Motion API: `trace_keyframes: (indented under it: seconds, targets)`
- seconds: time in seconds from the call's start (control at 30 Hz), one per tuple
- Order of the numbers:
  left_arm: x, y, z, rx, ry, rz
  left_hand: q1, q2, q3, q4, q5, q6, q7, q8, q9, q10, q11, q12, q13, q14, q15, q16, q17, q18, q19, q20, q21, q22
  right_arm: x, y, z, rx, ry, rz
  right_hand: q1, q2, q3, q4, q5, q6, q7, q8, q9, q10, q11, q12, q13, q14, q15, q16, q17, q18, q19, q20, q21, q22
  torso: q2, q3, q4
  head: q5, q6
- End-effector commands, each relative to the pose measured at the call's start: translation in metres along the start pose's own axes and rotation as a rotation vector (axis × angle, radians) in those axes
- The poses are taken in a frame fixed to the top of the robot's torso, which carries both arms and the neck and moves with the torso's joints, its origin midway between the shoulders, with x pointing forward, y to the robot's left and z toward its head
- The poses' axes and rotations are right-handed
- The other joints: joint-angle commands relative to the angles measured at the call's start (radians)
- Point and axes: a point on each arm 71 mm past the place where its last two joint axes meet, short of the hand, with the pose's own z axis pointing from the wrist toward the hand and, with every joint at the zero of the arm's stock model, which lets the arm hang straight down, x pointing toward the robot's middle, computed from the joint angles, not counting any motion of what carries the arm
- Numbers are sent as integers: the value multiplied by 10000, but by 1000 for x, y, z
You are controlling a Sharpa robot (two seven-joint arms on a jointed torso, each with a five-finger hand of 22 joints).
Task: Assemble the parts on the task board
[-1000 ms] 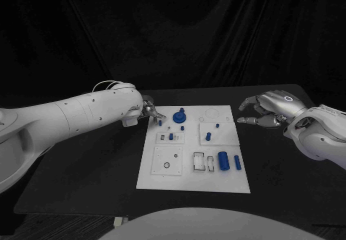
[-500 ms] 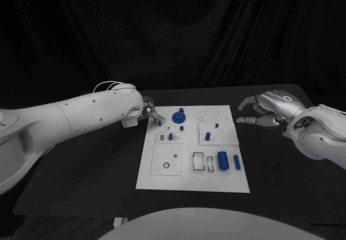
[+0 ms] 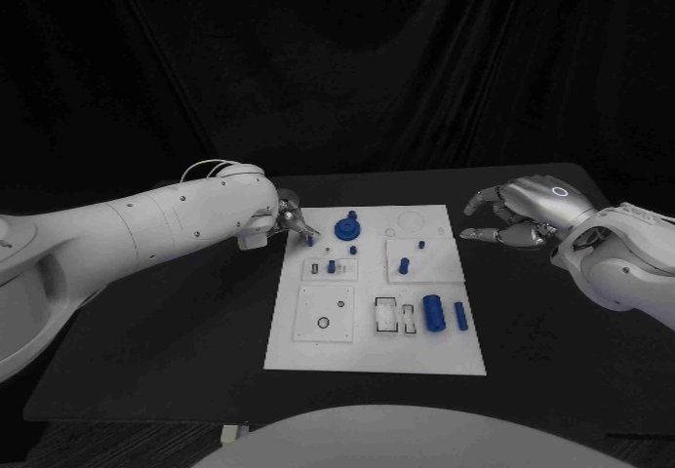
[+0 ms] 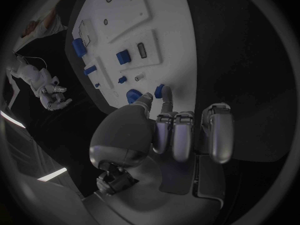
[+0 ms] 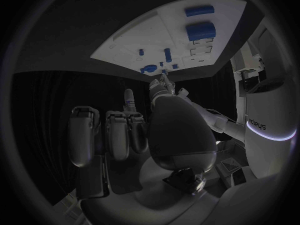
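The white task board (image 3: pixel 321 343) lies in the middle of the black table. My left hand (image 3: pixel 292 218) is at its far left corner and has thumb and finger open around a small blue part (image 4: pixel 159 91), low over the board. Just beside it stands a round blue part with a knob (image 3: pixel 349 228). Small blue pegs (image 3: pixel 332 264) (image 3: pixel 405 263) stand in the board's upper plates. A thick blue cylinder (image 3: pixel 435 314) and a thin blue bar (image 3: pixel 460 314) lie near the right edge. My right hand (image 3: pixel 518 216) hovers off the board's far right corner, fingers bent and apart, holding nothing.
Bare black table surrounds the board on every side. My left forearm (image 3: pixel 140 229) reaches in over the table's left part. A square plate with a small ring hole (image 3: pixel 327 322) sits in the board's near left area, next to rectangular slots (image 3: pixel 388 314).
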Motion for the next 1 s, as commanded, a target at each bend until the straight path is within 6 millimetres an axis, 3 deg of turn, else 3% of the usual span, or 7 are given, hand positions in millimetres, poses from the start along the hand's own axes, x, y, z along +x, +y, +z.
trace_keyframes:
  seconds: [0.03,0.13,0.5,0.67,0.77,0.93,1.0]
  targets:
    - [2,-3,1,204,100,33,139,37,37,-105,139,19,-16,-69,-25,1043,73,35,2606,1074,60,26,2634,19,-23,51,-65,1715,1,0,-1,75,27,-7,7,47,-44,1,39,69,-30,-25,-16,1029,57,25,2628,1000,77,-65,2460,-110,528,89,-45,2266,3,-3,-4,0,-2]
    - [2,-3,1,216,97,29,210,49,139,-201,390,15,-19,-104,-54,1043,70,35,2606,1074,58,26,2634,23,-32,49,-85,1718,1,0,-1,83,35,-9,7,47,-44,1,39,69,-30,-25,-16,1029,57,25,2628,1000,77,-65,2460,-110,528,89,-45,2266,4,0,0,-15,-2]
    - [2,-2,1,252,123,29,400,51,567,-478,731,-19,-29,-194,-120,1043,62,35,2606,1074,53,26,2634,36,-67,44,-150,1717,1,0,-1,106,58,-10,8,59,-52,3,38,76,-31,-28,-21,1029,59,25,2628,998,75,-72,2450,-107,522,88,-57,2262,12,0,11,-11,-2]
    - [2,-2,1,258,133,29,427,-92,1150,-757,1329,9,-42,-243,-163,1043,57,35,2606,1074,46,26,2634,35,-58,34,-165,1749,1,0,0,113,70,-10,8,59,-52,3,38,76,-31,-28,-21,1029,59,25,2628,998,75,-72,2450,-107,522,88,-57,2262,5,0,5,1,-2]
    - [2,-1,1,256,134,25,425,-168,1496,-892,1405,28,-48,-249,-167,1043,46,35,2606,1074,38,26,2634,36,-60,30,-180,1758,1,0,0,113,72,-11,8,59,-52,3,38,76,-31,-28,-21,1029,59,25,2628,998,75,-72,2450,-107,522,88,-57,2262,3,-1,3,12,-2]
    - [2,0,1,244,127,12,258,-440,2417,-1197,2002,83,-44,-216,-124,1043,44,35,2606,1074,34,26,2634,39,-55,17,-207,1788,1,0,0,117,83,-13,14,68,-52,0,40,78,-32,-29,-22,1029,59,25,2628,998,74,-75,2447,-107,521,87,-59,2261,4,0,3,21,-2]
    - [2,1,1,236,125,7,221,-515,2727,-1310,2055,77,-43,-207,-102,1043,40,35,2606,1074,33,26,2634,38,-51,14,-210,1798,1,0,0,121,85,-15,14,68,-52,0,40,78,-32,-29,-22,1029,59,25,2628,998,74,-75,2447,-107,521,87,-59,2261,7,-1,5,23,-2]
